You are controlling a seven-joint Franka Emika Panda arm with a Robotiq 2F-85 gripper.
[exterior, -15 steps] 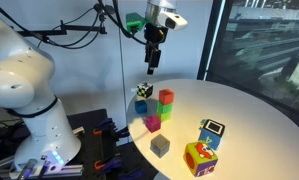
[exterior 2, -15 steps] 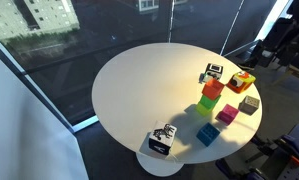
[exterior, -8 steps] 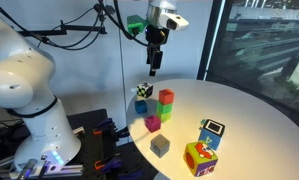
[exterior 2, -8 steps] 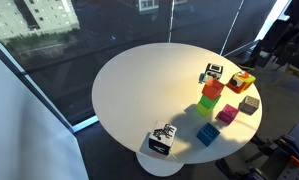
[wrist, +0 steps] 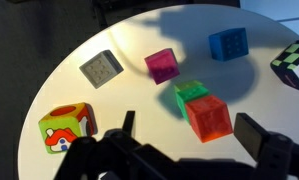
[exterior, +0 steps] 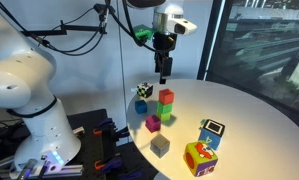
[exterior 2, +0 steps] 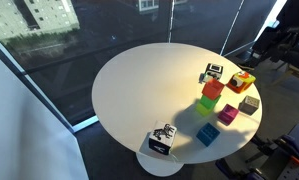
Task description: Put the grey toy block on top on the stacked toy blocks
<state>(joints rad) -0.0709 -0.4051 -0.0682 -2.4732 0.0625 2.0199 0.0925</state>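
The grey toy block lies alone on the white round table. It shows near the table's edge in both exterior views. The stack is a red cube on a green cube, also in both exterior views. My gripper hangs high above the stack, open and empty. In the wrist view the gripper has its jaws spread on either side of the red cube, far above it.
A magenta cube sits between the grey block and the stack. A blue cube and a black-and-white cube lie beyond. A yellow-red multicoloured block stands near the table's edge. A second patterned cube sits near it.
My gripper has moved sideways and slightly down, high over the red-and-green stack. The blocks have not moved.
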